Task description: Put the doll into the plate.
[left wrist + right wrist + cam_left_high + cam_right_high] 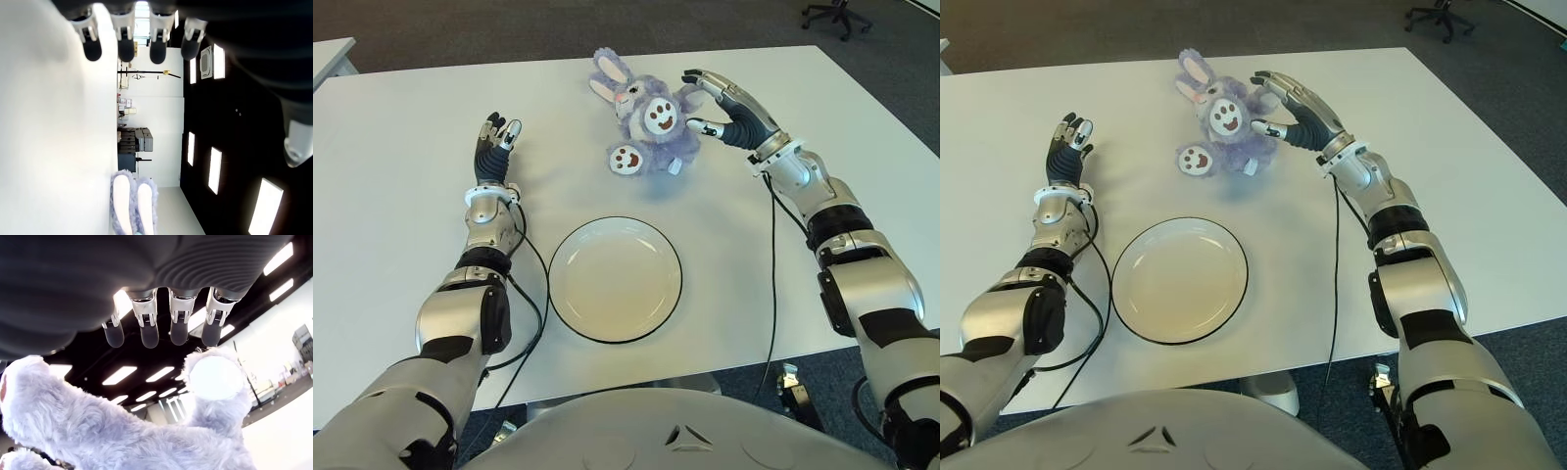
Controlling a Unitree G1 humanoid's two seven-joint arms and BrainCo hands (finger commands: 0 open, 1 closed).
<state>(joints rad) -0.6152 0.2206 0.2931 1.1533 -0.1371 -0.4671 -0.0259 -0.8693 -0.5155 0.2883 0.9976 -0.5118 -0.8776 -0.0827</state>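
I see the doll (pixel 641 122), a purple plush rabbit, lying on the white table (pixel 391 196) beyond the plate (pixel 615 279), well apart from it. The plate holds nothing, so I judge the transfer not yet begun.

My right hand (pixel 720 106) is at the doll's right side with its fingers spread: the long fingers arch over the top of the plush, and the thumb points toward the body near one round paw. The right wrist view shows the fingertips (pixel 149 338) hanging clear above the fur, not pressing in. The hand holds nothing.

My left hand (pixel 496 145) shows to the left of the doll, well apart from it, fingers extended and relaxed, idle.

Handling estimate: the doll looks light, soft and compressible, with a furry surface that should give good friction. It is not fragile. Expect the body to deform under the fingers and the ears and limbs to droop when lifted.

Recommended hold: I close around the torso, fingers over the top and thumb under the side, not on an ear or a paw, which would let the doll swing.
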